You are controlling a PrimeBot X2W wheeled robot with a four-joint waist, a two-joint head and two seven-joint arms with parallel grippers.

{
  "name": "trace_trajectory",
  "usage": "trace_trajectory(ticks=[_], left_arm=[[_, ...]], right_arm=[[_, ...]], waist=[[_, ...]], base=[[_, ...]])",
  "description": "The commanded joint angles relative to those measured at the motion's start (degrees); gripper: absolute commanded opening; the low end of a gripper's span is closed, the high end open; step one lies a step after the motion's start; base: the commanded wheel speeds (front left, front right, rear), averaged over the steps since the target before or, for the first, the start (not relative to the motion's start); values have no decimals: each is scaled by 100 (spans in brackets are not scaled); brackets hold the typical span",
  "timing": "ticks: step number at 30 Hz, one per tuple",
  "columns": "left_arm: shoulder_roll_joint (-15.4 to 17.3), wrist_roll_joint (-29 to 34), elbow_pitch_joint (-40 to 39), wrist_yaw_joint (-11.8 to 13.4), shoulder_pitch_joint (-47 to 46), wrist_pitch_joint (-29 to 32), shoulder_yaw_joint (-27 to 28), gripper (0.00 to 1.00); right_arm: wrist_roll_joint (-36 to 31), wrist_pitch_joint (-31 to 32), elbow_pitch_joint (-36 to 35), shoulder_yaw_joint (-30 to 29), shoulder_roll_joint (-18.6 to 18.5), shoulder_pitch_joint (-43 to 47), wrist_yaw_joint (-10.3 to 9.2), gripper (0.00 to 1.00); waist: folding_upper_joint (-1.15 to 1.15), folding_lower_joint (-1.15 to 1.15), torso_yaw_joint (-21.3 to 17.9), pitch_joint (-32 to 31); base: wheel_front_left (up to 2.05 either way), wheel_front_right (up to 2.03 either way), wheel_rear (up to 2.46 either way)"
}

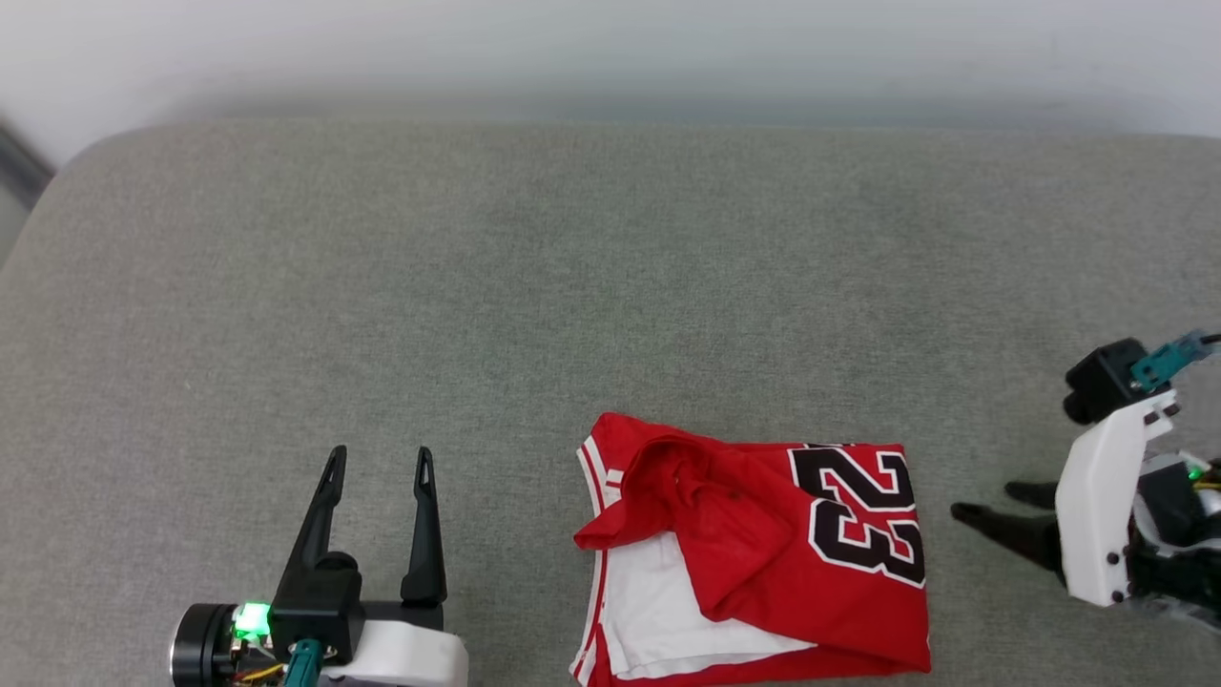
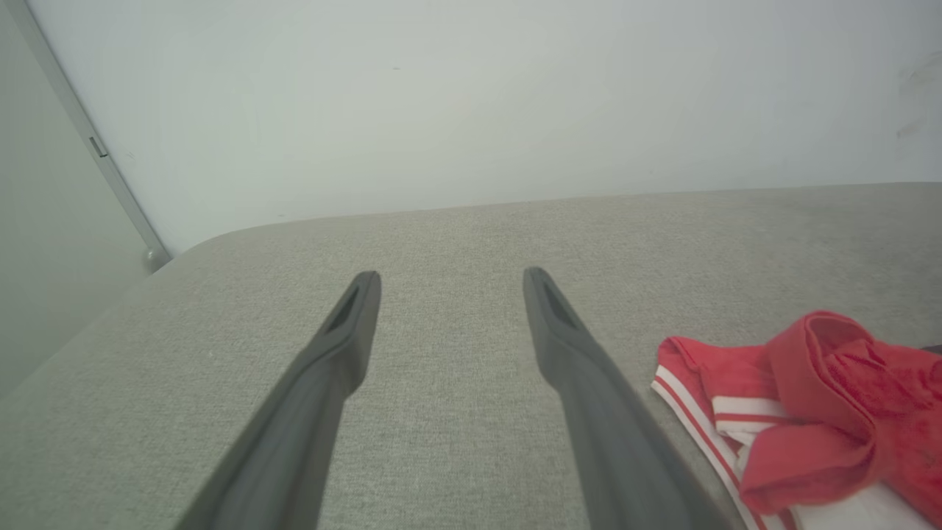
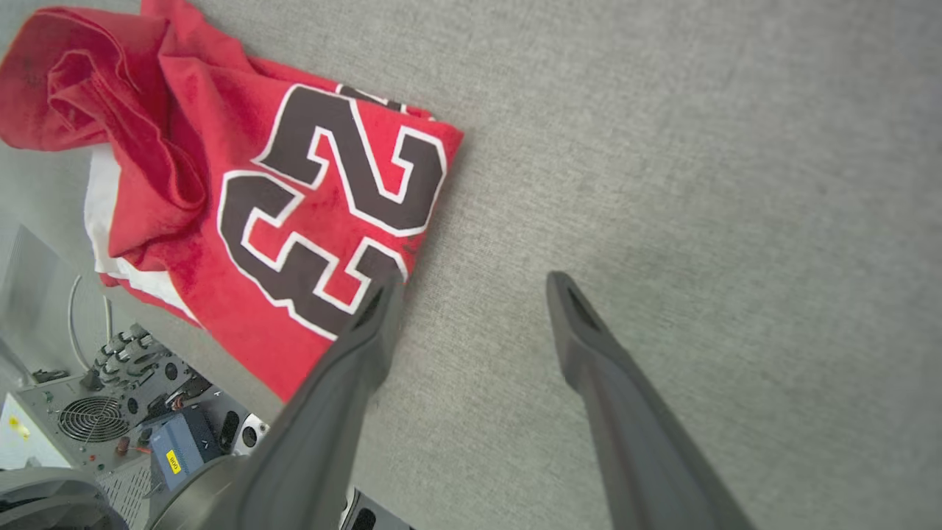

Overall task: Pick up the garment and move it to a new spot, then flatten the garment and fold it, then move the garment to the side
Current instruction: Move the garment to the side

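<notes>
Garment (image 1: 763, 534): red jersey bundle with white showing underneath, lying at the near edge of the grey cushion (image 1: 572, 267), right of centre. The print "23" (image 1: 863, 510) sits on its right half. Its near edge is cut off, so the long axis cannot be told.

Right gripper (image 1: 983, 501): jaws spread, empty, tips pointing left, just beside the garment's right edge.

Left gripper (image 1: 380, 455): jaws spread, empty, pointing far, well apart to the garment's left.

Judgement: the right arm is nearer, and the garment lies straight ahead of its jaws.
</notes>
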Motion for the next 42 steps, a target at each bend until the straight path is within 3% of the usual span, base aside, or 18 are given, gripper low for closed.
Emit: trace_trajectory(ticks=[1,10,18,19,20,31,42], left_arm=[[-11,24,-20,-19,-96,-26,-2,100],[-50,22,-24,-40,-409,-26,-96,100],[-78,0,9,7,-580,-26,-152,100],[-81,-4,10,-1,-584,-26,-154,100],[-82,-8,18,8,-581,-26,-156,100],[-88,-36,98,110,-281,-26,0,100],[-29,-40,-88,127,52,-21,305,100]], right_arm=[[68,-6,40,22,74,65,-3,100],[544,-279,633,431,798,186,-3,100],[138,-663,1183,1455,1018,257,-9,100],[135,-757,1211,1512,1026,216,-10,26],[132,-857,1217,1559,1020,158,-10,0],[2,-1869,575,1746,218,-645,-5,0],[-371,-1751,-660,1902,-765,-1364,-5,0]], waist=[[0,0,61,103],[0,0,266,554],[0,0,415,774],[0,0,421,774],[0,0,424,764],[0,0,203,167],[0,0,-796,-44]], base=[[0,0,0],[0,0,0],[0,0,0],[0,0,0],[0,0,0],[0,0,0],[0,0,0]])
